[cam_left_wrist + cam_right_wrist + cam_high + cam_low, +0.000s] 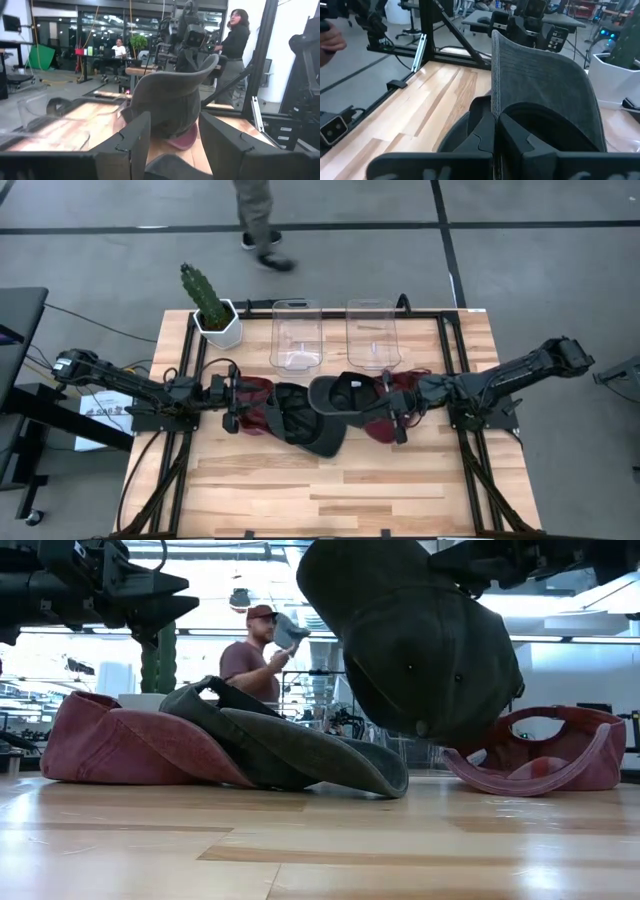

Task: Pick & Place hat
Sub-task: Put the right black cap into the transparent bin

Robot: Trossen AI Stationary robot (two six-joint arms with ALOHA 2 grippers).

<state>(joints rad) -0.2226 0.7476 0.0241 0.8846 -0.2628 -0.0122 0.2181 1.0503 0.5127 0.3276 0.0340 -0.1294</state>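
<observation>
Four caps are in play, and one of them, a dark grey cap (340, 395), hangs clear of the tabletop (330, 490) from the right end effector (383, 393), whose fingers are pinched fully together on the cap's edge. Gripping the thin edge rather than the crown lets the cap dangle freely, so it can be carried without dragging. Below and beside that end effector lies a maroon cap (545, 755), upside down on the wood. Ahead of it, towards the other arm, a second grey cap (290, 745) rests partly over another maroon cap (120, 745). The left end effector (228, 395) hovers just over that pile with its fingers partly open and nothing between them, apparently waiting. Two clear bins (296, 335) stand beyond both end effectors, probably the drop-off.
</observation>
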